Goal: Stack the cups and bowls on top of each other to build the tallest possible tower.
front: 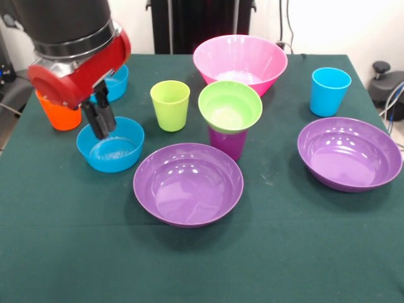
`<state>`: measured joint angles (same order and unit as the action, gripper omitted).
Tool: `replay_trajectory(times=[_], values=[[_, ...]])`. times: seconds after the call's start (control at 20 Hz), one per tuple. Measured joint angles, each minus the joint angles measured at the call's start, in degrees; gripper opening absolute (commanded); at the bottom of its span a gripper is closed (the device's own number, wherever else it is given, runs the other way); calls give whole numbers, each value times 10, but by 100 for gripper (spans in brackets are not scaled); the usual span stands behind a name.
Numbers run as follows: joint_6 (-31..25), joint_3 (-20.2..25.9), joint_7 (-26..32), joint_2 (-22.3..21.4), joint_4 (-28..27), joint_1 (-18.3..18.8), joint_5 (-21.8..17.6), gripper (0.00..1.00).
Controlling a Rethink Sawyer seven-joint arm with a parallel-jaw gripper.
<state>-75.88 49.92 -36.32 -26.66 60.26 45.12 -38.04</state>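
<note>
My gripper (101,125) hangs well above the height of a small blue bowl (113,150) that sits on the table at the left. A second small blue bowl (118,82) and the orange cup (57,115) are partly hidden behind the arm. The purple cup (227,144) stands in the middle with the small green bowl (230,105) resting on it. The lime green cup (170,105) stands left of it. One wide purple bowl (188,184) lies in front, another (349,153) at the right. The pink bowl (240,62) and the light blue cup (329,91) stand farther back.
A dark green cloth (271,252) covers the table. The robot's black pedestal (201,19) stands at the far side. A black object with cables (386,85) sits beyond the table's right edge.
</note>
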Motion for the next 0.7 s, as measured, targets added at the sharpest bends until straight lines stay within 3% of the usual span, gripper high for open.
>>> replay_trajectory(times=[0.7], values=[[69, -41, -24, -108, 143, -8, 39, 0]])
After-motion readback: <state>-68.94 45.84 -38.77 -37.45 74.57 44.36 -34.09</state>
